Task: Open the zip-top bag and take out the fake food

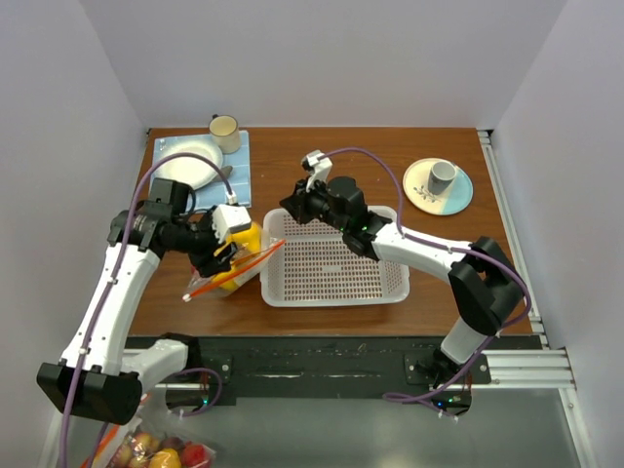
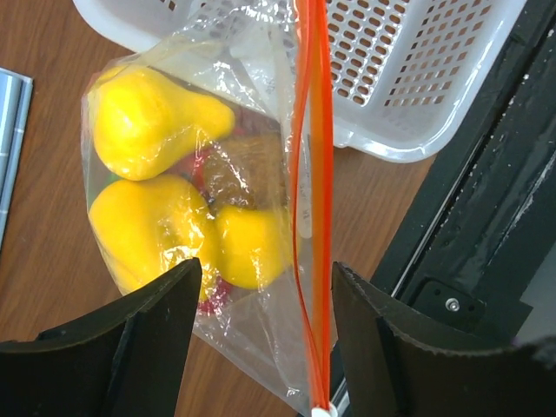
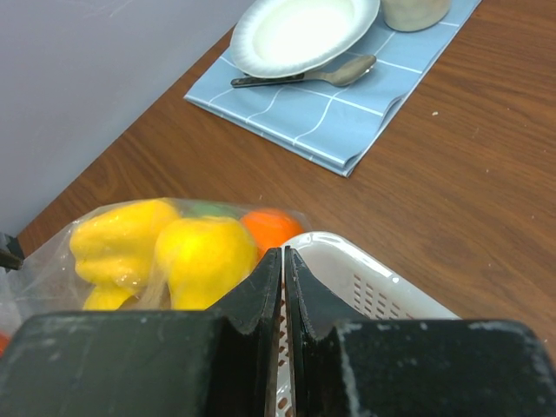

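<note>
Zip-top bag [image 2: 208, 200] below spread left gripper [image 2: 265, 278] — right gripper [image 3: 284, 261] pressed together by basket [image 3: 365, 278].

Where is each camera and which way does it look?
Top external: above and behind the arms, looking down on the table; both arms show, bases nearest.
Left wrist: on the left arm, looking down at the zip-top bag of fake food by the white basket; its open jaws show.
Right wrist: on the right arm, low over the basket, facing the bag, blue mat and plate; shut jaws show.
Shared: both wrist views show bag and basket.
</note>
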